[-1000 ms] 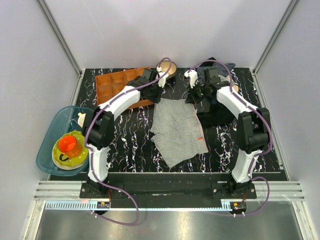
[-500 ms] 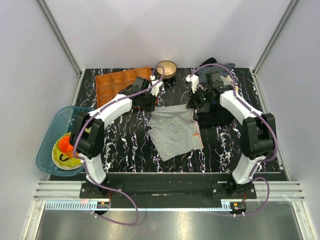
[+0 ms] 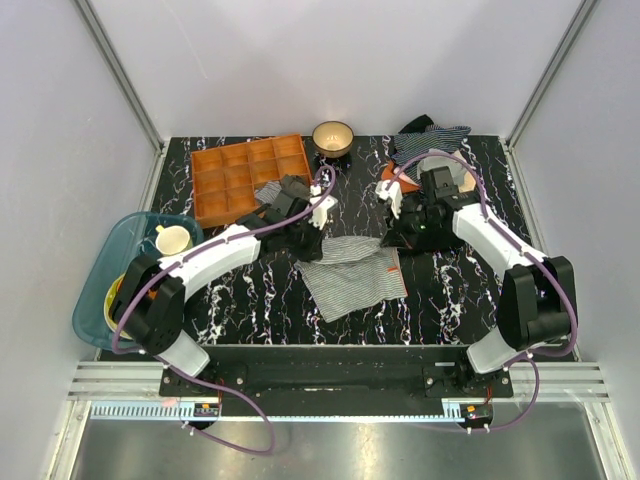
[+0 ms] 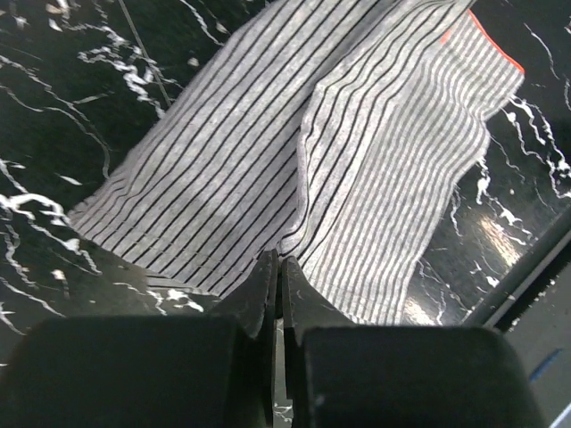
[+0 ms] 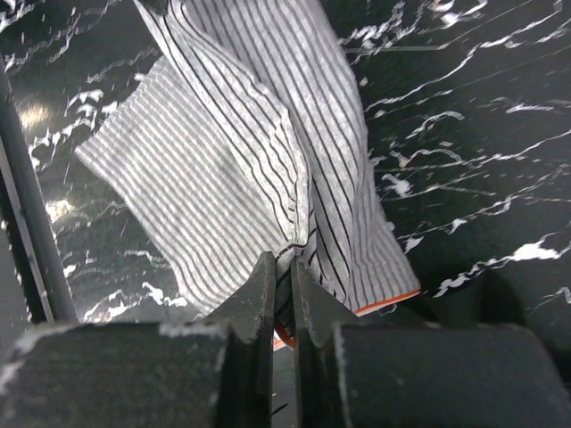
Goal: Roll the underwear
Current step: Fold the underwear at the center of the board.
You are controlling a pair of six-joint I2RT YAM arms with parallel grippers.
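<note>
The underwear, white cloth with thin grey pinstripes, lies partly folded over itself in the middle of the black marbled table. My left gripper is shut on its far-left edge, and in the left wrist view the fingertips pinch a fold of the cloth. My right gripper is shut on the far-right edge, where the striped cloth and its orange-red trim run in between the tips.
An orange compartment tray and a small bowl stand at the back. A navy striped garment lies at the back right, with black cloth under the right arm. A teal basin holding a cup sits at the left.
Both grippers have drawn the far edge of the underwear toward the near side, folding it over itself. The arms have pulled back from the far end of the table.
</note>
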